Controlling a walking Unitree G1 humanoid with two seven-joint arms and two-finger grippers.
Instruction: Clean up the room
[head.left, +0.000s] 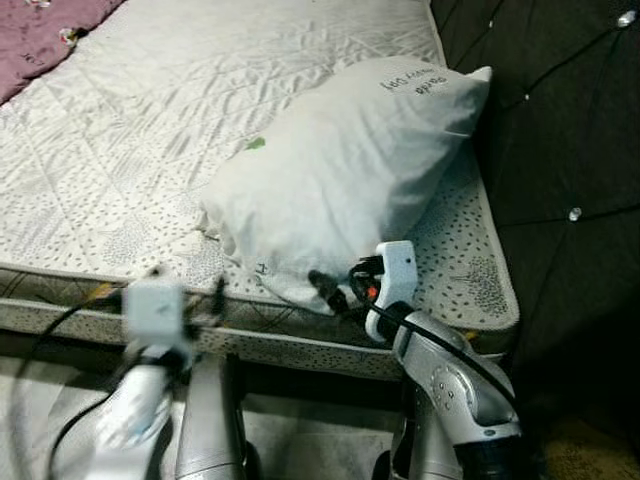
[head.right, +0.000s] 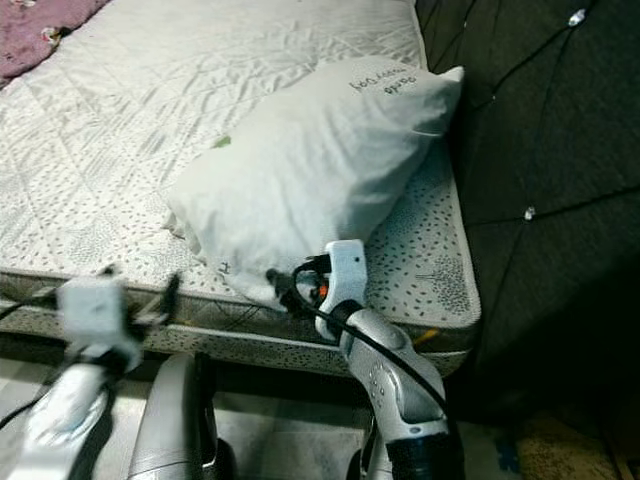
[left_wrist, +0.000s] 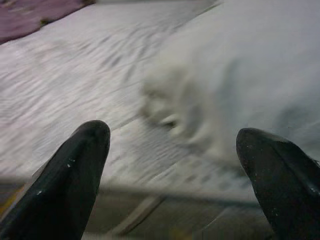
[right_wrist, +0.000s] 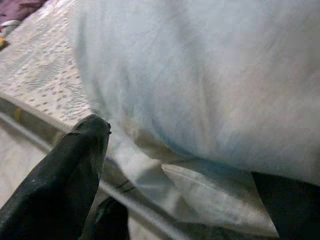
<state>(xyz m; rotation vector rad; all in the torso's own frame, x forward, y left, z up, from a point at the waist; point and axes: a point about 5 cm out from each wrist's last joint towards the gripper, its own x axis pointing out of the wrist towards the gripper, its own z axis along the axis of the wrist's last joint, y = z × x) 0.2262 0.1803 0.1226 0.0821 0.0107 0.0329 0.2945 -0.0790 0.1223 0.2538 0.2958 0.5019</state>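
1. Right tool (head.left: 335, 290) sits at the near lower corner of the pillow (head.left: 340, 170), its black fingers (right_wrist: 65, 175) spread apart with the pillow's bottom fold between them; whether they actually pinch the cloth cannot be told
2. Left tool (left_wrist: 170, 170) hovers at the near edge of the bed, its two fingers wide apart and holding nothing; the view along it is blurred
3. White and plump, the pillow is creased, with dark handwriting near its far corner and a small green mark on its left side
4. It lies at an angle on the mattress (head.left: 120, 150), close to the right-hand end, its far corner just beside the headboard (head.left: 560, 130) and its near corner reaching the mattress edge
5. Bare and quilted, the mattress is white with a pattern of small dark specks and a piped border along its side
6. A purple cloth (head.left: 45, 35) with a floral print lies on the far left part of the bed, well apart from the pillow
7. Dark and tufted, the headboard carries shiny buttons and rises on the right
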